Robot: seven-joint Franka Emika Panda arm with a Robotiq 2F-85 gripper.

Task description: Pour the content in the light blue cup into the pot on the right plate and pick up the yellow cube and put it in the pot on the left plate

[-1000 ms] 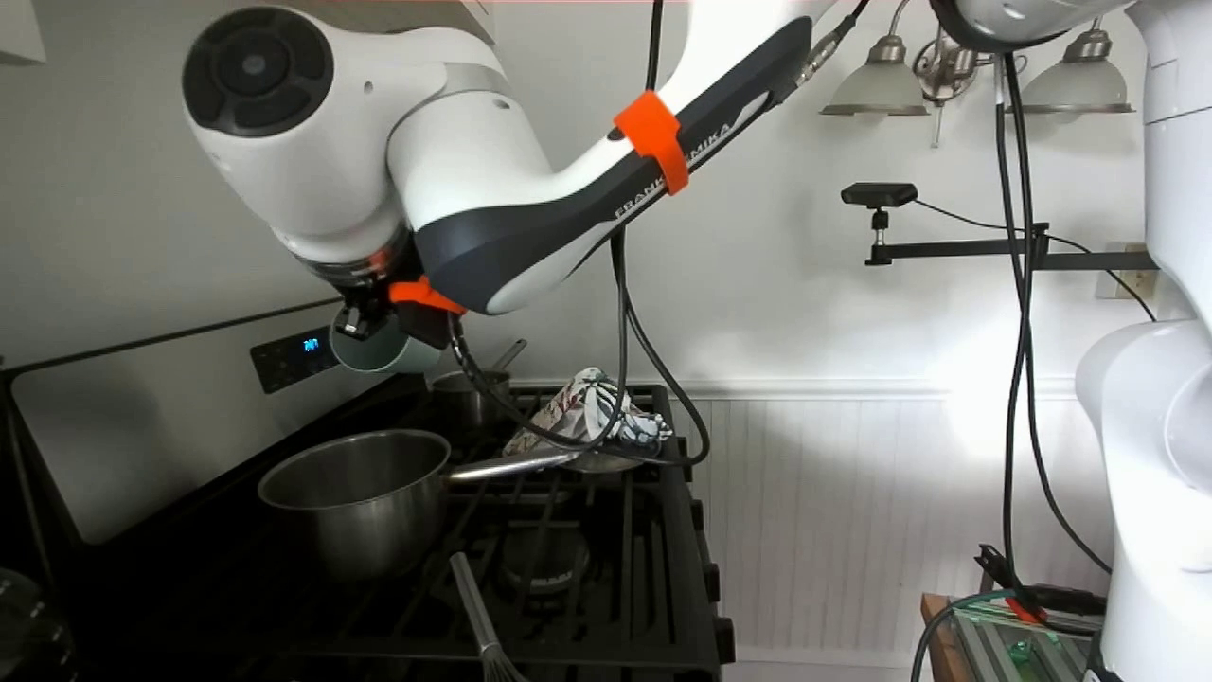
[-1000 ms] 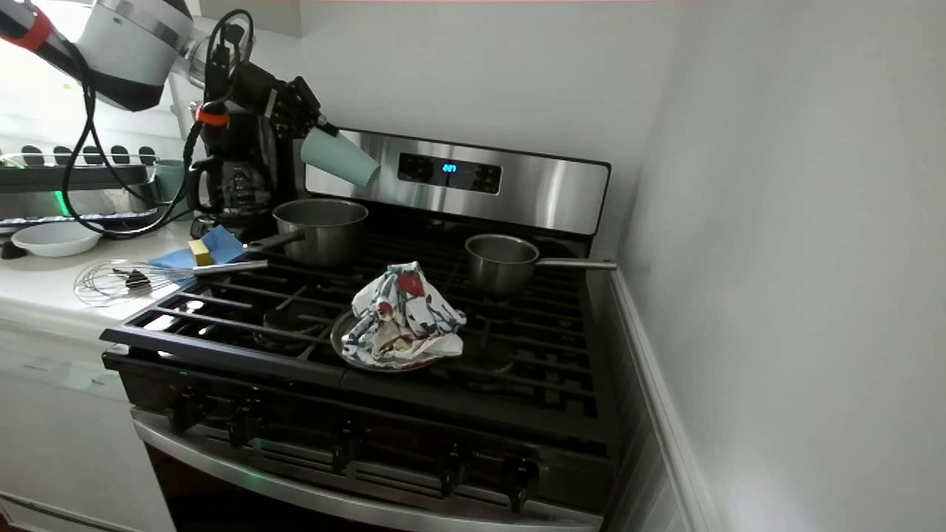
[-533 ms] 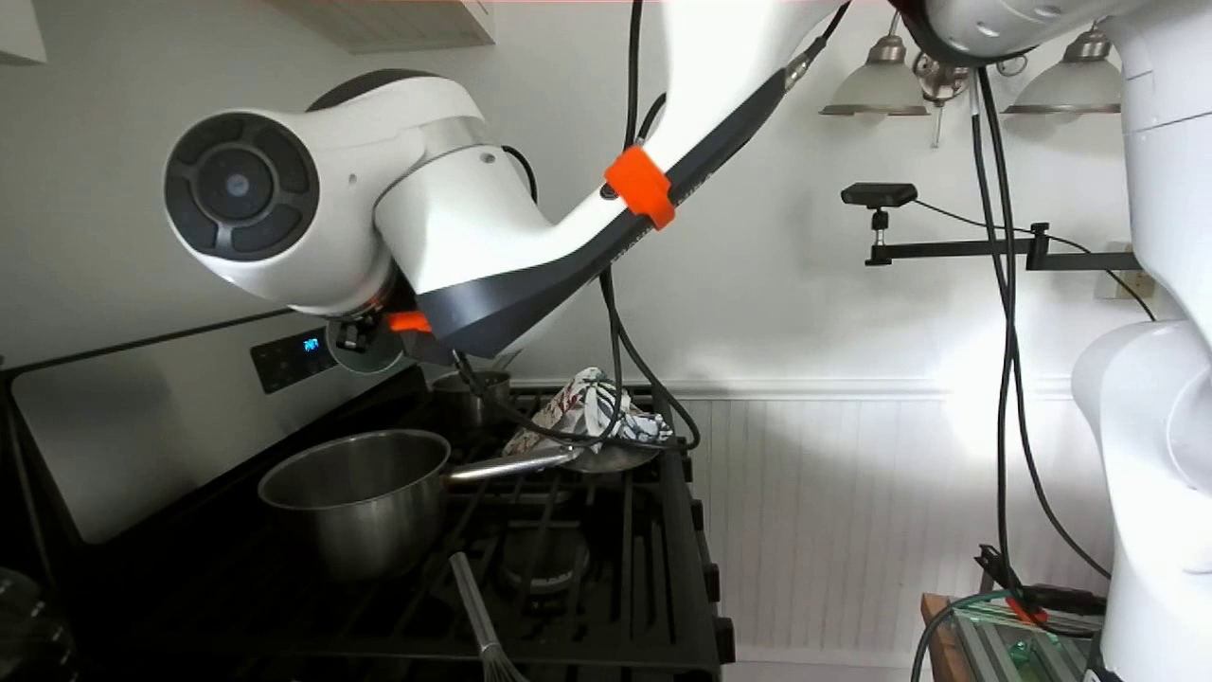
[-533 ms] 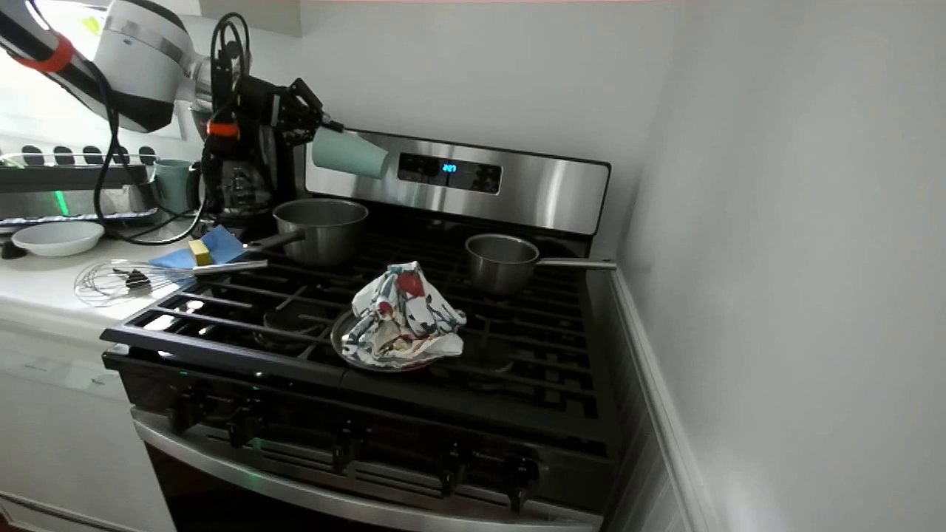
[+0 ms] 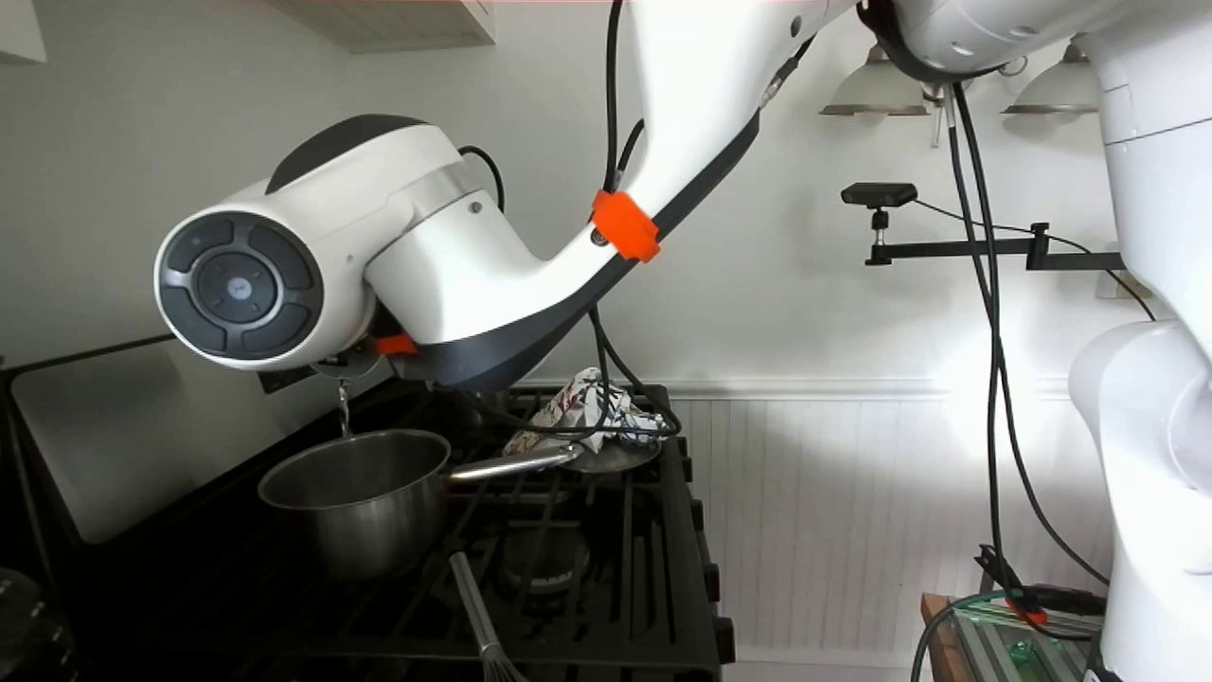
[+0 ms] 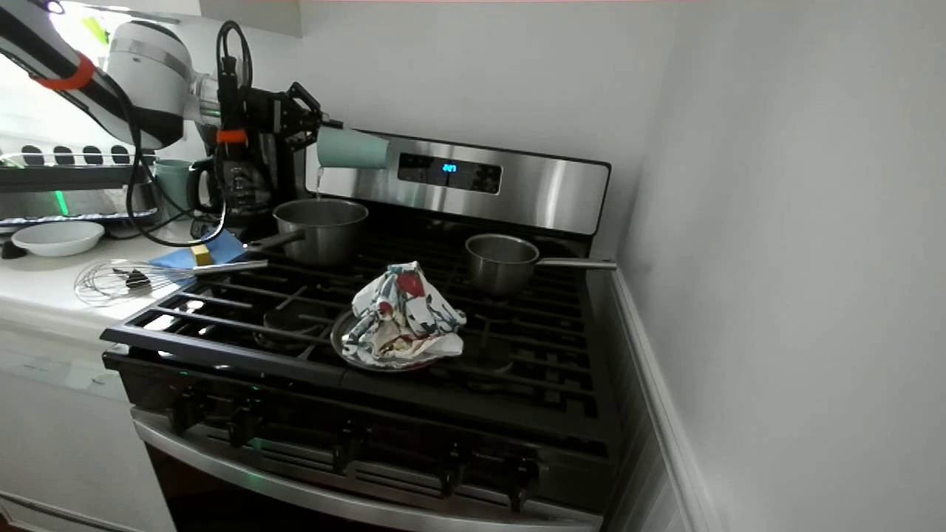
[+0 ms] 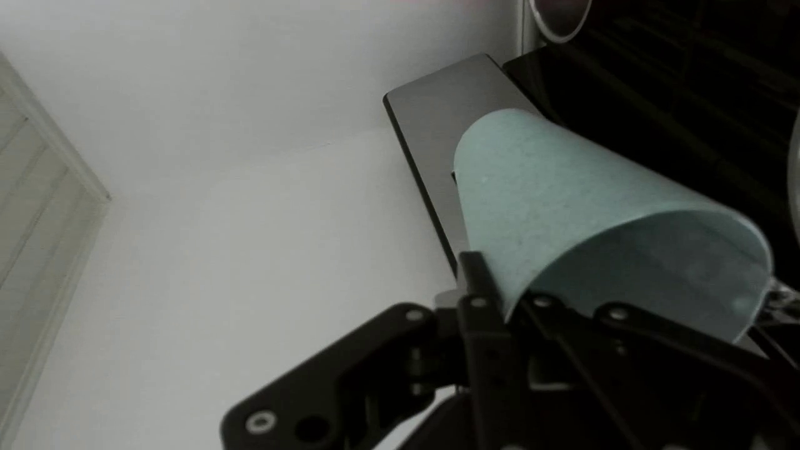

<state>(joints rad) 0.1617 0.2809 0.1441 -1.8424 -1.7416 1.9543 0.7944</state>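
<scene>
Above the large saucepan (image 6: 329, 240), liquid (image 5: 344, 407) now streams from the light blue tumbler (image 6: 353, 149) the gripper (image 7: 505, 297) clamps: pouring seems underway

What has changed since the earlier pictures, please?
The pale blue tapered cup, still held by the black pincer, has tipped: roughly on its side, mouth slightly down. A clear stream now falls from it toward the large steel saucepan, and the white arm's wrist is lower. The smaller steel saucepan, crumpled floral cloth and yellow cube stayed put.
</scene>
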